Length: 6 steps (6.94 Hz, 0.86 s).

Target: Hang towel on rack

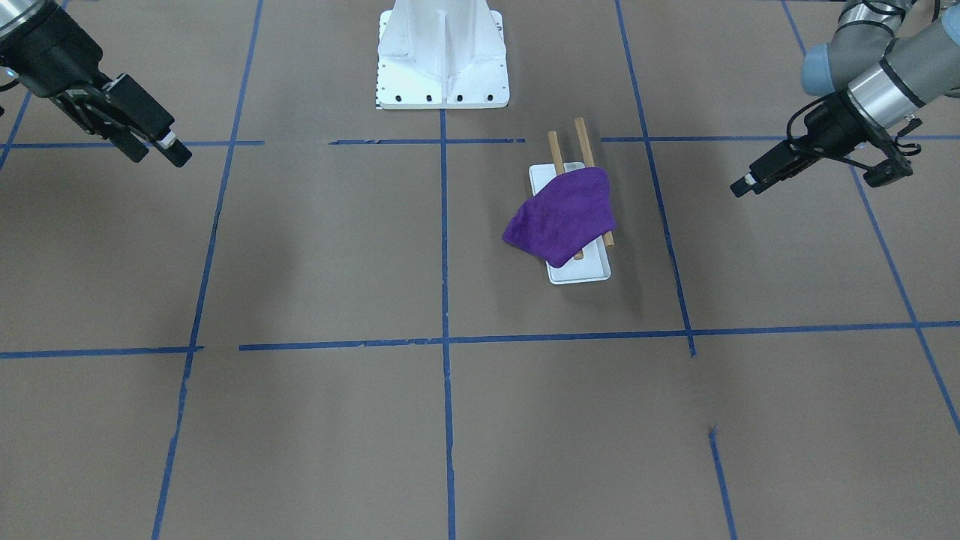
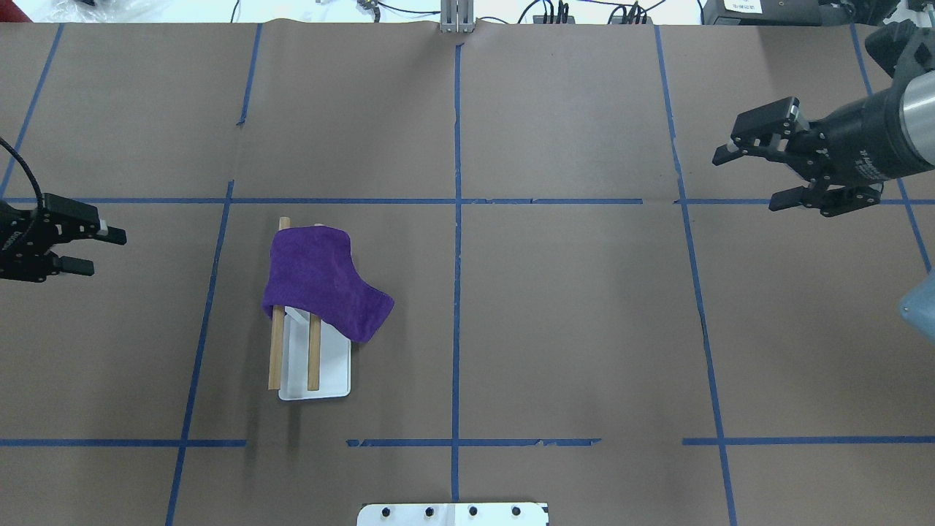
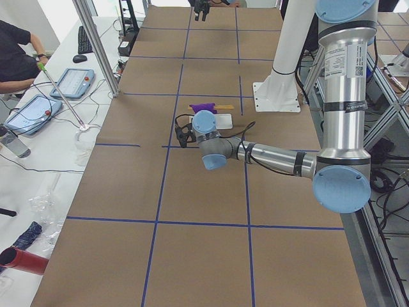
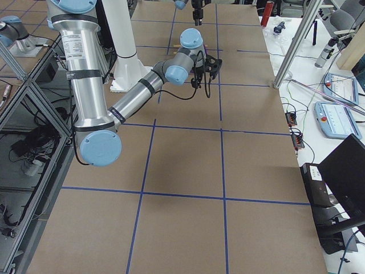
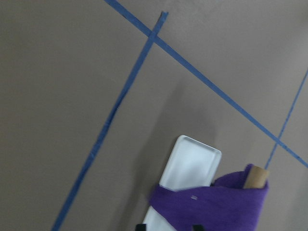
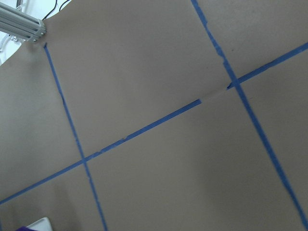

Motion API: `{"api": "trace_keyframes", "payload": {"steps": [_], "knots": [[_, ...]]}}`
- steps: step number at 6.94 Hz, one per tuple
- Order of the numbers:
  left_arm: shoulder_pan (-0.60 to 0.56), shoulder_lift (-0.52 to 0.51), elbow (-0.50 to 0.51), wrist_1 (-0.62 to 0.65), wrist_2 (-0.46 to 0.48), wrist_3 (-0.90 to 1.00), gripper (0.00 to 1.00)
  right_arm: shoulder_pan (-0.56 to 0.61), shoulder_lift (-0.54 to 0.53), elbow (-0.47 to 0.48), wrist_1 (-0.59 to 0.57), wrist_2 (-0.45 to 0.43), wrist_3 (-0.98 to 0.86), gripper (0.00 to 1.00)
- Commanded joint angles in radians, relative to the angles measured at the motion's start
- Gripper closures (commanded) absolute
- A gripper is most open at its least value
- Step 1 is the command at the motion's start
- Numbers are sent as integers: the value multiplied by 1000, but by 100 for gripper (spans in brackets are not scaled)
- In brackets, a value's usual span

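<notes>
"Towel (image 2: 321,281) first: where do you have it?"

"On my overhead feed it lies over both wooden bars (image 2: 277,351) of the rack (image 2: 332,372), left of centre, bunched on the bars' upper end. The bars' lower halves and the white tray's lower part are bare. Taking it left to right: the left gripper (image 2: 107,253) hangs at the left edge, fingers parted, nothing between them, well apart from the rack. Then come rack and towel. At upper right is the right gripper (image 2: 746,180), jaws wide and also empty, well apart from everything."

"So you'd call it hung?"

"I'd judge it done, or near enough. What bothers me is the lobe hanging past the tray's right edge. More cloth seems to lie on that side than on the left, where it only just wraps the outer bar."

"And the risk?"

"Fuzzy cloth on smooth-looking dowels: if the weight is as lopsided as it appears, it could creep right and slide off. If I go in with the left arm to even it out, a finger could catch the fabric and drag it off. It could also knock the rack, which looks light and isn't fastened down as far as I can see."

"Your call?"

"I'd hold both arms out wide and touch nothing."
</notes>
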State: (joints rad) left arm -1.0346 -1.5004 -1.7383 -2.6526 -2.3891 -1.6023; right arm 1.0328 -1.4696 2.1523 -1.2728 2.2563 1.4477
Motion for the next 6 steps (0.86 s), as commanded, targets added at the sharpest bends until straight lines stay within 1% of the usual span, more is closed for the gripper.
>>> {"api": "trace_keyframes", "payload": {"steps": [1, 2, 3, 4, 5, 6], "knots": [[-63, 3, 57, 9, 51, 258, 0, 97, -136, -47, -5, 14, -332, 0], [-137, 3, 109, 10, 53, 421, 0, 136, -208, -64, -13, 14, -484, 0], [-171, 5, 132, 22, 65, 582, 0, 179, -271, -110, -13, 20, -670, 0], [-230, 24, 135, 72, 74, 781, 0, 247, -285, -174, -16, 51, -834, 0], [-299, 32, 135, 168, 74, 1043, 0, 345, -288, -230, -17, 104, -951, 0], [-390, 32, 131, 316, 74, 1254, 0, 387, -288, -299, -23, 114, -1093, 0]]}}
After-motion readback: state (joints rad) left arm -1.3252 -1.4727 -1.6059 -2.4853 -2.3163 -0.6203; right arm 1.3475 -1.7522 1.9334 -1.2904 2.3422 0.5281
